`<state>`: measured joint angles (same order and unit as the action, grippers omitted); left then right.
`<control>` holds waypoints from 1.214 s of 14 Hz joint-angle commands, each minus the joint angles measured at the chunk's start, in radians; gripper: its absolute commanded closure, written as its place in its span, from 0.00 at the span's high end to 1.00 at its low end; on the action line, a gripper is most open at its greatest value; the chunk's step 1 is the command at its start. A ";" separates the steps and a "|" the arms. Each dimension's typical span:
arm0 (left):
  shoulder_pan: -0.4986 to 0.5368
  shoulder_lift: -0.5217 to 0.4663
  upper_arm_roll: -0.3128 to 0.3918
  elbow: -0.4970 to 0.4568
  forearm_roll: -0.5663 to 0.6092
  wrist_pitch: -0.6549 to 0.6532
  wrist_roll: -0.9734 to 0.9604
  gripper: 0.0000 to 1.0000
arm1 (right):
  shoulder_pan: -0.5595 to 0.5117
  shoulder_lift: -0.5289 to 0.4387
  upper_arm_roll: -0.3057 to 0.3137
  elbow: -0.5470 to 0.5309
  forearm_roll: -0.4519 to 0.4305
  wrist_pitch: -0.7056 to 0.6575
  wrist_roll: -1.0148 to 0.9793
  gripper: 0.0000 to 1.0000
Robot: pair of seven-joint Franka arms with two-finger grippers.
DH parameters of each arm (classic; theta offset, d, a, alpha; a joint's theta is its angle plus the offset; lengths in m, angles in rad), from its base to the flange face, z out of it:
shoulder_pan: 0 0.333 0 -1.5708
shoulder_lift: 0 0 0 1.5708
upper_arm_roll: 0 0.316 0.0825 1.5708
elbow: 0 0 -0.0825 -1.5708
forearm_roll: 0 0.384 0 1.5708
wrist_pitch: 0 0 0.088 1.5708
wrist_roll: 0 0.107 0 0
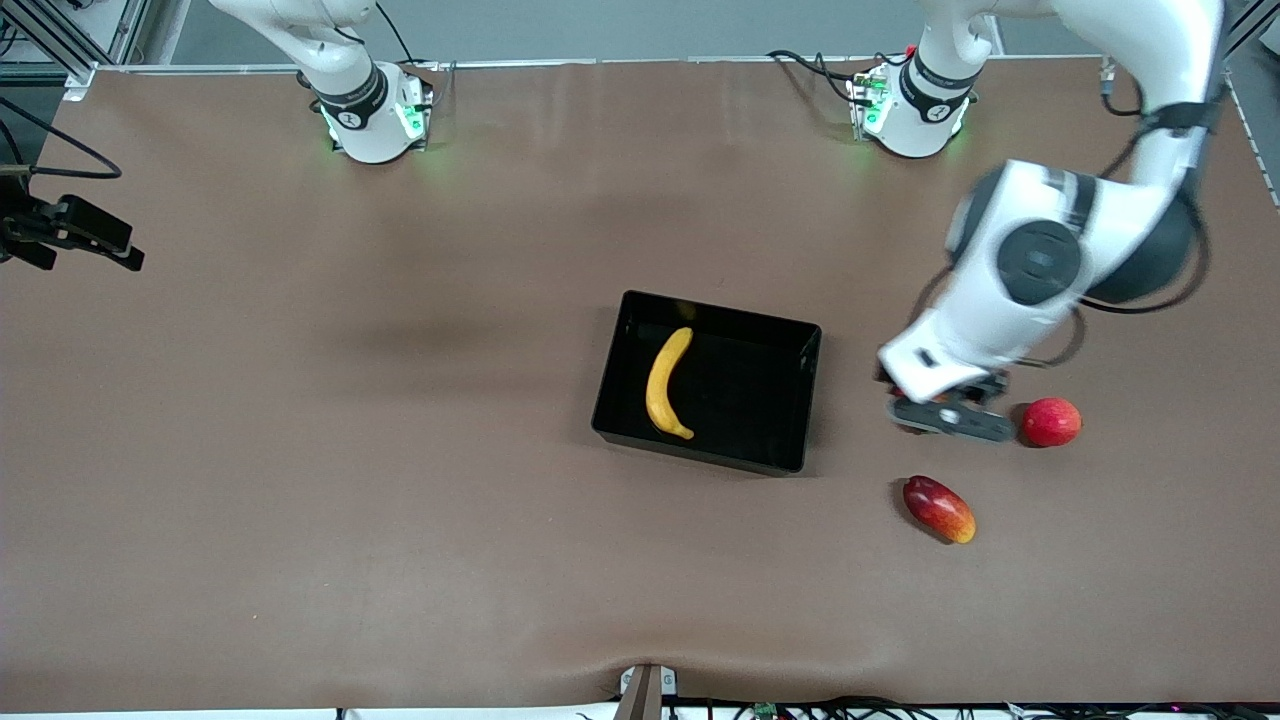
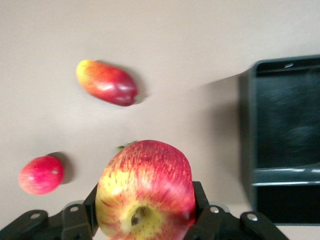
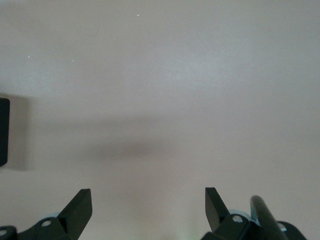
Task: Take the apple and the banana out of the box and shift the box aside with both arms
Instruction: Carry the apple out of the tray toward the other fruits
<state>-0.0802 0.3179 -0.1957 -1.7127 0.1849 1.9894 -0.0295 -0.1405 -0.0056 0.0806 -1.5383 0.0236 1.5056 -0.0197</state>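
Note:
The yellow banana [image 1: 668, 384] lies in the black box [image 1: 700, 455] at mid table. My left gripper [image 1: 948, 418] is above the table between the box and a plain red fruit. In the left wrist view it [image 2: 145, 202] is shut on the red apple with yellow blotches [image 2: 145, 190], dimple toward the camera. The front view hides the apple under the hand. The box's end wall [image 2: 247, 125] shows close by. My right gripper [image 1: 90, 240] waits, open and empty, over the right arm's end of the table; its wrist view [image 3: 148, 200] shows bare table and a box corner [image 3: 3, 131].
A plain smooth red round fruit [image 1: 1051, 421] [image 2: 41, 174] lies just beside the left gripper, toward the left arm's end. A red-and-yellow mango [image 1: 939, 509] [image 2: 106, 82] lies nearer the front camera than the gripper. The two arm bases stand along the table's back edge.

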 commanded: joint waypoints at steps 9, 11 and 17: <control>0.234 0.213 -0.002 0.019 0.162 0.247 0.194 0.00 | -0.024 0.007 0.014 0.014 0.013 -0.010 -0.009 1.00; 0.249 0.243 -0.001 0.021 0.180 0.282 0.207 0.00 | -0.024 0.007 0.014 0.014 0.013 -0.010 -0.009 1.00; 0.321 0.374 -0.002 0.120 0.176 0.374 0.391 0.00 | -0.024 0.007 0.014 0.014 0.013 -0.010 -0.009 1.00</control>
<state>0.2241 0.6307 -0.1878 -1.6634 0.3457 2.3473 0.3219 -0.1407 -0.0040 0.0805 -1.5386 0.0236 1.5056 -0.0198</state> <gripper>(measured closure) 0.295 0.000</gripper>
